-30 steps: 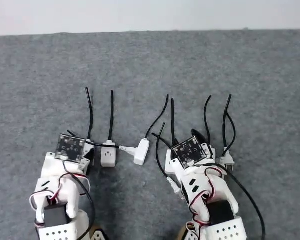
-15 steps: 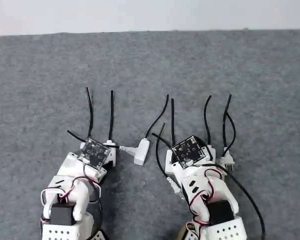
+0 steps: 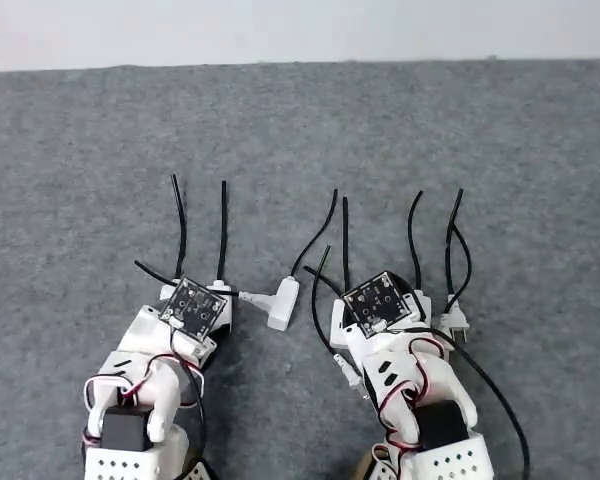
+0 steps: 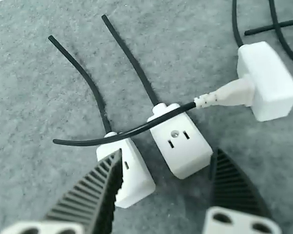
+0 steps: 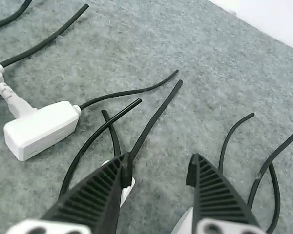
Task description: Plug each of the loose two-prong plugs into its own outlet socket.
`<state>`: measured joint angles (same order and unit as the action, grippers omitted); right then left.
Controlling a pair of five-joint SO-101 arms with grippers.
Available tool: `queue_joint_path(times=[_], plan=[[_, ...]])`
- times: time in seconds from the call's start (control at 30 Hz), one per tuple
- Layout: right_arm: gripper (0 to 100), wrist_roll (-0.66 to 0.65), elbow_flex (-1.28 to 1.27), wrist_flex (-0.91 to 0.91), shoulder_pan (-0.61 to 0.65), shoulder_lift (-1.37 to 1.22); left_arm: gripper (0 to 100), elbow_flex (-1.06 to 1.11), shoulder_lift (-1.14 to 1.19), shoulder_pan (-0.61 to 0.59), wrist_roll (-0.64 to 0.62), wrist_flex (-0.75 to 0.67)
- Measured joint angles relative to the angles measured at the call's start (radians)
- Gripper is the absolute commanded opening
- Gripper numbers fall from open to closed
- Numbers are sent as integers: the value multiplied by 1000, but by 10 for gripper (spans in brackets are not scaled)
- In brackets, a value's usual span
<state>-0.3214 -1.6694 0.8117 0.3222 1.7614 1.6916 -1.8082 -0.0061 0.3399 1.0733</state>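
Left gripper [image 4: 167, 155]: released, jaws spread wide over two white sockets; its arm sits lower left in the high view.
Right gripper [image 5: 158, 163]: released, jaws apart above black cords [image 5: 151, 117]; its arm sits lower right in the high view.
Loose plug [image 3: 347, 368]: small, white, on the carpet just left of the right arm, lower centre.
Second loose plug [image 3: 455, 321]: just right of the right arm's wrist.
Empty socket [image 4: 179, 145]: between the left jaws, slots facing up.
Neighbour socket [image 4: 129, 173]: just beside it, partly behind one finger.
Seated plug [image 4: 229, 93]: pushed into the block socket [image 4: 266, 80], centre of the high view, between the arms; its cord crosses both nearer sockets.
Grey carpet [image 3: 300, 130]: runs up to a pale strip along the top edge.
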Motion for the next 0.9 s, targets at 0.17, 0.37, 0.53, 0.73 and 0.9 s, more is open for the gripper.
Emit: queue_joint_path(times=[0.17, 0.37, 0.53, 0.73, 0.9], plan=[[187, 0, 0, 0, 0, 0, 272, 0, 0, 0, 0, 0], [65, 0, 0, 0, 0, 0, 170, 0, 0, 0, 6, 0], [46, 0, 0, 0, 0, 0, 10, 0, 0, 0, 71, 5], [14, 0, 0, 0, 0, 0, 11, 0, 0, 0, 80, 18], [15, 0, 0, 0, 0, 0, 12, 0, 0, 0, 81, 18]])
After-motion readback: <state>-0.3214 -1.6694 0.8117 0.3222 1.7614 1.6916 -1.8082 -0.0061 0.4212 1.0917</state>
